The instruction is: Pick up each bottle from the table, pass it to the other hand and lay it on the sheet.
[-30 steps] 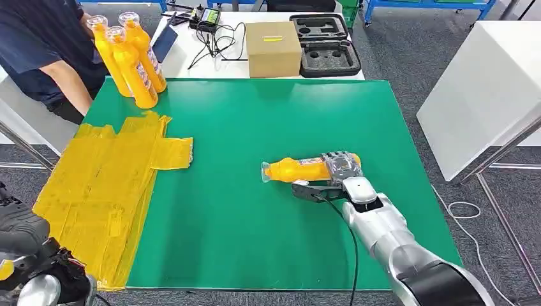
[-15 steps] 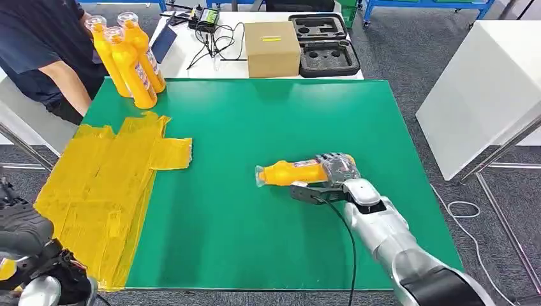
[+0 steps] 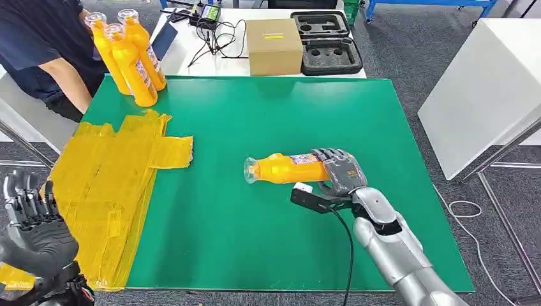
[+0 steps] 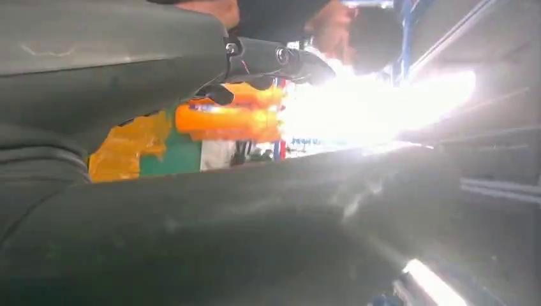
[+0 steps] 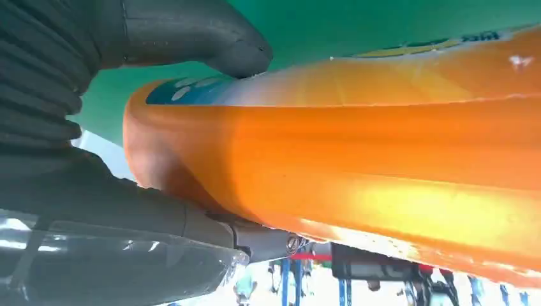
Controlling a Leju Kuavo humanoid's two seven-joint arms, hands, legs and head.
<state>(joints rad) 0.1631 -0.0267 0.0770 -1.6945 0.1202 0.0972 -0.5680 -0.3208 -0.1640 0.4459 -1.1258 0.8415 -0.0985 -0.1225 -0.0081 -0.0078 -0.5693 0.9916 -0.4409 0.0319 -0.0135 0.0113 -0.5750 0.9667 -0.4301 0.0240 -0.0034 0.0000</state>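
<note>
Right hand (image 3: 340, 171) is wrapped around the base end of an orange bottle (image 3: 287, 168); fingers curl over the top of the body, thumb pressed against its side in the right wrist view (image 5: 210, 44). Bottle lies roughly level, cap end pointing away from the hand toward the yellow sheet (image 3: 105, 185); whether it has cleared the green table (image 3: 268, 236) I cannot tell for certain, but it looks just lifted.

Left hand (image 3: 29, 220) is raised near the sheet's close edge, fingers spread, holding nothing. It is well apart from the bottle.

Judgement: step in hand is the lift and carry toward the hand-over.

To do it well:
- Keep the bottle level; the grip sits at one end, so the cap end may sag.
- Bring the free neck and middle toward the left hand, leaving bare body for it to take.
- Right hand should let go only once the left has closed fully.

Three more bottles (image 3: 131, 57) stand at the far corner beyond the sheet, beside a person's arm (image 3: 67, 83). Carry path should stay clear of them.
</note>
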